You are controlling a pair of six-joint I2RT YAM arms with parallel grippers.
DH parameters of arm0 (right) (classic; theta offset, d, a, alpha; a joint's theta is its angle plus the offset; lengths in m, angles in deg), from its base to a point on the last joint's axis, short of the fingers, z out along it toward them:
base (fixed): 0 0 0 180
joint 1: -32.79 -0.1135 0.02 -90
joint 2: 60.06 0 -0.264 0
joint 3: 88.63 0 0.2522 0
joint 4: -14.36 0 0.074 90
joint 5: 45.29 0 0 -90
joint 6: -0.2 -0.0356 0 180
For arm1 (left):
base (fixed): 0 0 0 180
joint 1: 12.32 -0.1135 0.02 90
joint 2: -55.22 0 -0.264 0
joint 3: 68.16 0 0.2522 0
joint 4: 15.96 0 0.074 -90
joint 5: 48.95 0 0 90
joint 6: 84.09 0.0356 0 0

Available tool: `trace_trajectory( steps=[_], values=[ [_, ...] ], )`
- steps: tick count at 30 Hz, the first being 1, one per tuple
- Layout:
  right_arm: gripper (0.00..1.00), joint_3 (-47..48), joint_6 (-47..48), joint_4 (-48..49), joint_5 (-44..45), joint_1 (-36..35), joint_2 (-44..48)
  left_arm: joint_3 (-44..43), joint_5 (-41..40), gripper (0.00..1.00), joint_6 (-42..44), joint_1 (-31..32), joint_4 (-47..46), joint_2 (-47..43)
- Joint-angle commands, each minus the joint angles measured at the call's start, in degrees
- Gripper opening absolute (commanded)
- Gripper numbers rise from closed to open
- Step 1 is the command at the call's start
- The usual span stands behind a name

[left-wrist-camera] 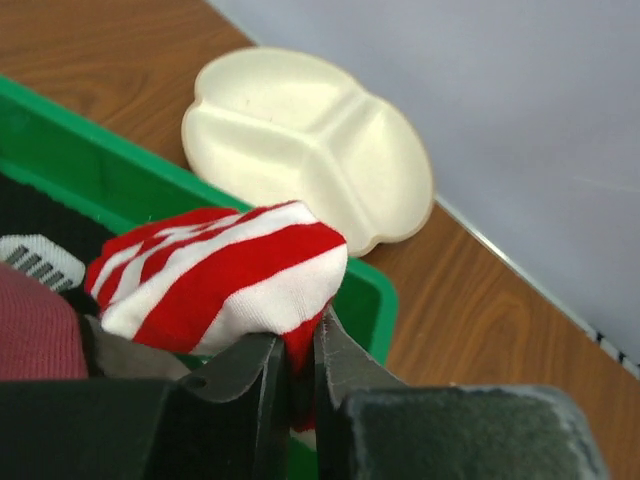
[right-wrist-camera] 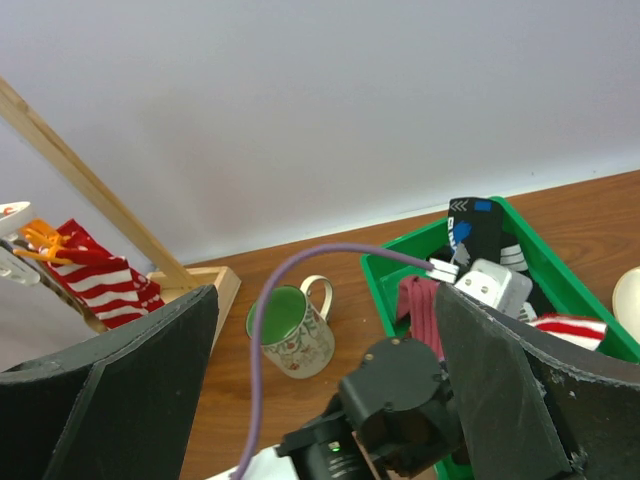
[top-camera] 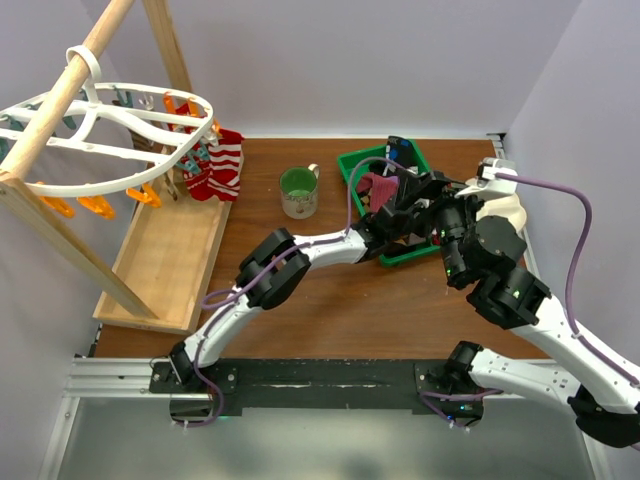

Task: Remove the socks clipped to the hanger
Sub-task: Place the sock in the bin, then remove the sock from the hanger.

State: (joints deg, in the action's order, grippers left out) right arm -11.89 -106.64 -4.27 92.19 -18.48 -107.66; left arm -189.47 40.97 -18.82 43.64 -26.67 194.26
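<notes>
Brown wood-grain bench [top-camera: 330, 310] fills the middle of the top view. A wooden pole frame [top-camera: 70, 246] stands at upper left, on a shallow wooden tray [top-camera: 170, 255].

Hanger [top-camera: 150, 115]: white oval rack hung on the frame's pole at upper left, above the tray. Orange clips [top-camera: 95, 207] dangle from its near rim.

Left arm [top-camera: 290, 260]: reaches from the bottom edge diagonally to the upper right, ending over the green bin [top-camera: 362, 152]. Right arm [top-camera: 510, 290]: folded at the right side, wrist beside the bin.

Green bin: upper right of centre. A maroon sock [top-camera: 378, 187] and a black sock [right-wrist-camera: 478, 232] lie inside.

Cream divided plate [left-wrist-camera: 310, 140]: on the bench just beyond the bin's right wall, near the right side wall.

Green-lined mug [top-camera: 298, 192]: upright, between tray and bin, apart from both.

Striped socks [top-camera: 218, 165]: red and white, clipped at the hanger's right end, hanging over the tray's far corner.

Loose striped sock [left-wrist-camera: 220, 275]: red and white, bunched over the bin's right edge.

Left fingers [left-wrist-camera: 338, 352]: drawn narrow, with a fold of the loose striped sock pinched between them.

Right fingers [right-wrist-camera: 150, 380]: spread wide, nothing between them; the mug and bin show through the gap.
</notes>
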Motion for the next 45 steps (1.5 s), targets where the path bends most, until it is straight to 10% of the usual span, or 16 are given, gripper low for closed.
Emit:
trace_trajectory(
  steps=[1, 4, 10, 26, 45],
  values=[
    [0.94, 0.83, 0.67, 0.64, 1.12, 0.11, -0.48, -4.86, -1.24, 0.3, -0.67, -0.95, -0.32, 2.46],
    [0.94, 0.91, 0.58, 0.47, 0.86, 0.11, -0.92, -3.47, -1.24, 0.53, -0.23, -1.3, -1.1, 0.98],
    [0.94, 1.62, 0.41, 0.29, -0.28, 0.11, -2.59, 4.0, -0.19, 0.69, 1.09, -1.38, -5.58, -5.08],
    [0.99, 5.04, -0.21, 0.03, -5.64, 0.29, -9.27, 28.6, 2.8, 0.68, -0.23, -1.38, -15.78, -22.58],
    [0.98, 8.73, -7.42, 15.31, -45.18, 14.0, -32.0, 71.33, -18.28, 0.68, -8.13, -3.41, 1.05, -63.26]
  ],
)
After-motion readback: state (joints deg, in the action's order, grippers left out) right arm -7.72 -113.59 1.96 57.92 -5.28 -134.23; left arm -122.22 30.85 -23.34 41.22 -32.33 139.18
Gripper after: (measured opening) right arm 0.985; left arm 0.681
